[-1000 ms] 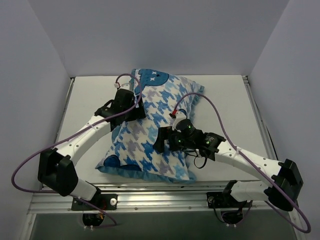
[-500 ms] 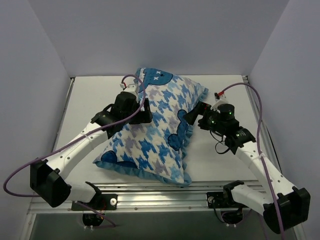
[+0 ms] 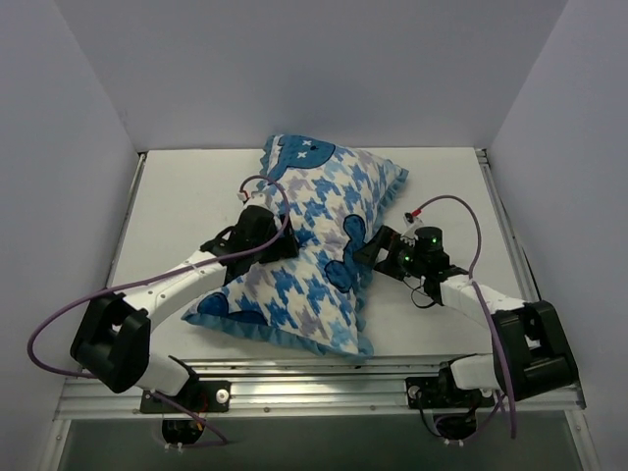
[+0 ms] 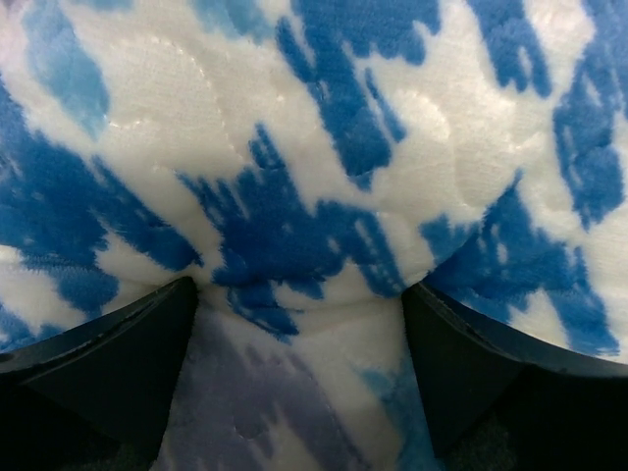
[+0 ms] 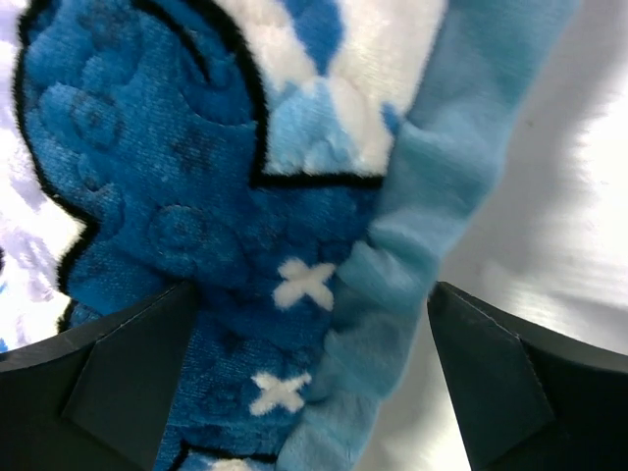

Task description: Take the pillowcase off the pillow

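The pillowcase (image 3: 329, 191), houndstooth print with dark blue blob figures and blue ruffled trim, lies diagonally across the table and is plump. The pillow is hidden inside it. My left gripper (image 3: 284, 247) presses down on the cover's left middle. In the left wrist view (image 4: 299, 329) its jaws stand wide apart, with printed fabric (image 4: 324, 147) bulging between them. My right gripper (image 3: 366, 251) is at the cover's right edge. In the right wrist view (image 5: 309, 329) it is open and straddles the blue trim (image 5: 442, 186) and a dark blue blob with white crosses (image 5: 147, 177).
The white table (image 3: 451, 186) is walled by grey panels on the left, back and right. A metal rail (image 3: 314, 383) runs along the near edge by the arm bases. Purple cables loop over both arms.
My right gripper has swung from over the cover's middle to its right edge and come down low. My left gripper has moved nearer and lower on the cover. The pillowcase has shifted and turned slightly.
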